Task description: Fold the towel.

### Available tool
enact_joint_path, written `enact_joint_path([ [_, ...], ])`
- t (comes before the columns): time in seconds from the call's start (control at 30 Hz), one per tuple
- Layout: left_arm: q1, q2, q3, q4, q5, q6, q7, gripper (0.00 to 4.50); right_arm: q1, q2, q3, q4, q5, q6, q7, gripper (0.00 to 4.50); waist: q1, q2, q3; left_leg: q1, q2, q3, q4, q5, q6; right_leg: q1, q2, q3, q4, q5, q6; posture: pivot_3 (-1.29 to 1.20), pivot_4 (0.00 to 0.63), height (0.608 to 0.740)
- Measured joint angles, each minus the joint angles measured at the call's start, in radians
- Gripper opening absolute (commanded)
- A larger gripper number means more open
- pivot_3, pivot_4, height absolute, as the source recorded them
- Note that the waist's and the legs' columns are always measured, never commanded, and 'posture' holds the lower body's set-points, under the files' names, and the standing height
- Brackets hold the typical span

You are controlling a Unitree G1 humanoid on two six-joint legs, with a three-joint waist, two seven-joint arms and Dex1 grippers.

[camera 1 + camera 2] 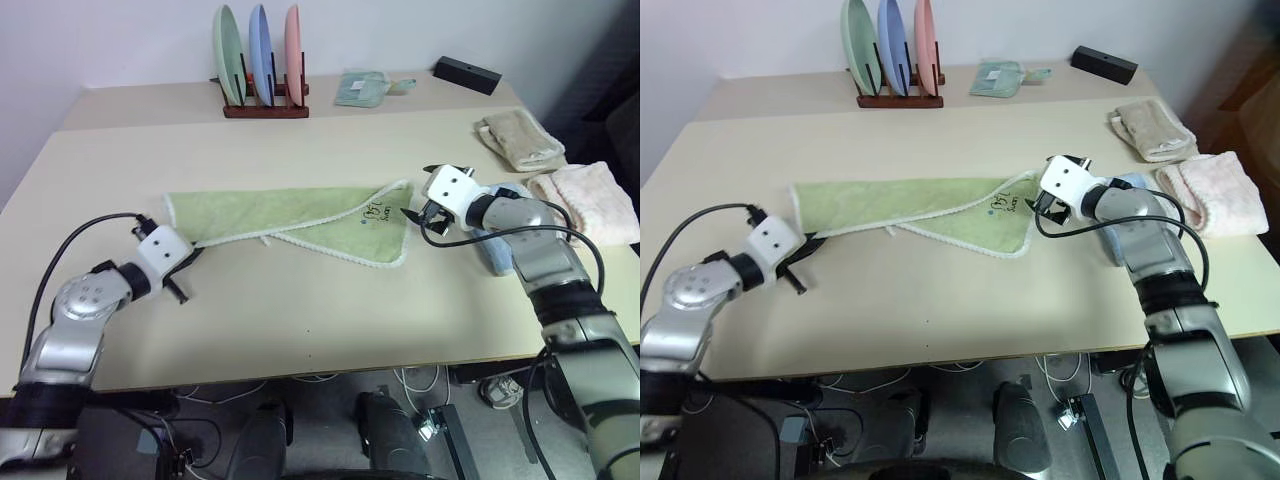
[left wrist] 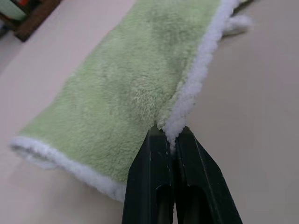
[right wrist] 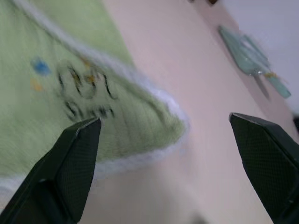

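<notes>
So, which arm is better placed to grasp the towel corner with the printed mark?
Right. The right gripper hovers open beside the marked corner of the towel, while the left gripper is shut on the white edge at the far end.

We reached both arms forward, elbows out, wrists turned inward so the two grippers faced each other. Our left gripper (image 2: 170,140) sat low, angled slightly downward, jaws pressed together on the white edging of the towel (image 1: 290,215). Our right gripper (image 1: 418,213) hovered beside the towel's printed corner, tilted gently down, jaws spread wide with nothing between them.
</notes>
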Motion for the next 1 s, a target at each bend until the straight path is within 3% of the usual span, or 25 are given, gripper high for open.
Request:
enact_joint_path([
  [0.27,0.107,0.027,0.028,-0.062,-0.023,0.026,-0.032,0.05,-0.241,0.079,0.117,0.44,-0.173,-0.258,-0.093,4.5,-0.003,0.001,0.0,0.0,0.0,0.001,-0.001,0.0,0.0,-0.002,0.0,0.001,0.001,0.0,0.0,0.0,0.15,0.74],
  [0.47,0.113,0.024,0.029,-0.063,-0.023,0.029,-0.03,0.05,-0.345,0.117,0.198,0.581,-0.294,-0.354,-0.168,4.5,-0.003,0.001,0.0,0.0,0.0,0.0,-0.001,0.0,0.0,-0.002,0.0,0.001,0.001,0.0,0.0,0.0,0.15,0.74],
  [0.57,0.115,0.019,0.029,-0.064,-0.023,0.028,-0.025,0.0,-0.351,0.133,0.232,0.614,-0.339,-0.378,-0.184,3.66,-0.002,0.001,0.0,0.0,0.0,0.0,-0.002,0.0,0.0,-0.002,0.0,0.001,0.003,0.0,0.0,0.0,0.15,0.74],
  [0.8,0.147,0.012,0.029,-0.072,-0.023,0.025,-0.021,0.0,-0.351,0.136,0.252,0.647,-0.394,-0.395,-0.262,0.08,-0.004,0.001,0.0,0.0,0.0,0.0,-0.002,0.0,0.0,-0.003,0.0,0.002,0.003,0.0,0.0,0.0,0.15,0.74],
  [1.0,0.155,0.012,0.034,-0.079,-0.024,0.021,-0.019,0.0,-0.351,0.13,0.264,0.647,-0.43,-0.4,-0.346,0.03,-0.009,0.001,0.0,0.0,0.0,0.001,-0.002,0.0,-0.001,-0.004,0.0,0.002,0.004,0.0,0.0,0.0,0.15,0.74],
])
